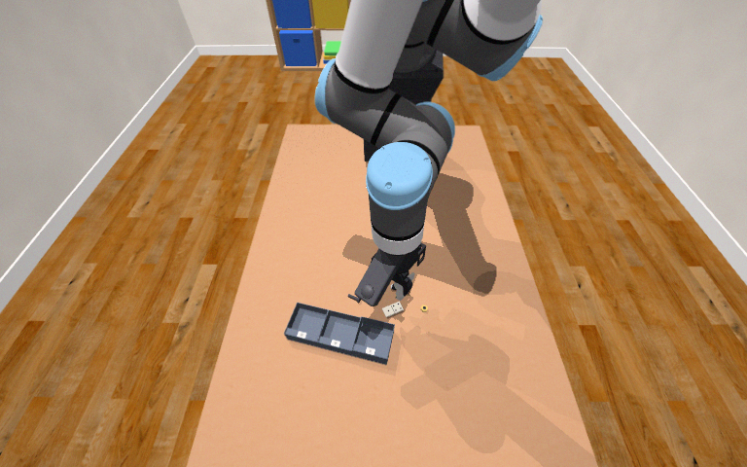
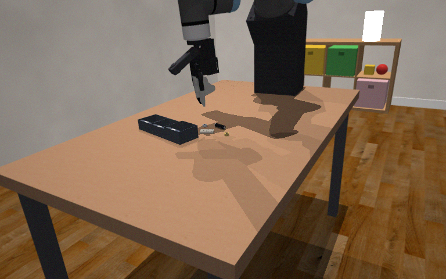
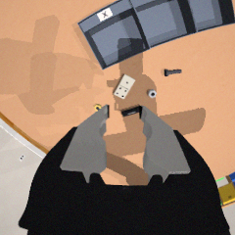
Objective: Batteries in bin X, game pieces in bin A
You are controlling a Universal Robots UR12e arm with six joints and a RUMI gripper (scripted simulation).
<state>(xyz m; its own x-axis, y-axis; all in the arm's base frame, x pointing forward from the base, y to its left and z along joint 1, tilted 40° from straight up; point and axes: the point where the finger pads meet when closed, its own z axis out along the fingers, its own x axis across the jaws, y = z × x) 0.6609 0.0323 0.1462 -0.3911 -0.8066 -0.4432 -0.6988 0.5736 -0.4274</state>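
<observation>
The fingers hang parted (nothing between them) above the battery [image 3: 130,112] beside the domino [image 3: 123,85].

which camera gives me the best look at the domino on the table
The wrist view. The domino lies just ahead of the open fingers, large enough to show its dots and its tilt beside the bin marked X. The top view shows it small, partly crowded by the gripper. The exterior view shows only a tiny pale sliver.
</observation>
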